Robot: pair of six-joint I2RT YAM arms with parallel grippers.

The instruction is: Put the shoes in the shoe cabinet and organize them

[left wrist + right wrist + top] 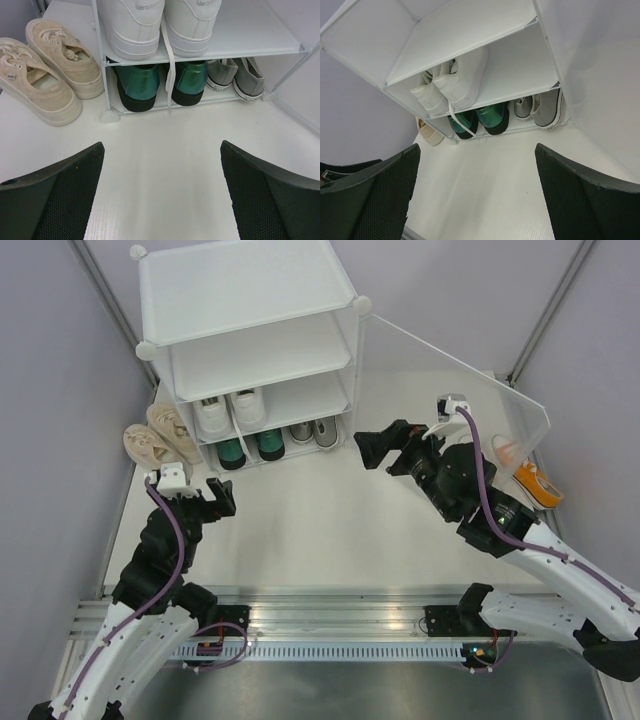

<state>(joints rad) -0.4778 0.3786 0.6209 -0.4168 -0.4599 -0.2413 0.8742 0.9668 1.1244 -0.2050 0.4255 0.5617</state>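
Observation:
The white shoe cabinet (250,300) stands at the back with its clear door (470,380) swung open to the right. White sneakers (155,25) sit on the middle shelf. Green/black shoes (157,85) and grey sneakers (235,77) sit on the bottom shelf. The beige pair (47,67) lies on the table left of the cabinet. An orange shoe (537,483) lies behind the door at right. My left gripper (213,497) is open and empty in front of the cabinet. My right gripper (372,448) is open and empty, facing the cabinet.
Grey walls close in on both sides. A metal rail (340,625) with the arm bases runs along the near edge. A white lace (170,65) hangs from the middle shelf over the green shoes. The top shelf (470,35) holds nothing.

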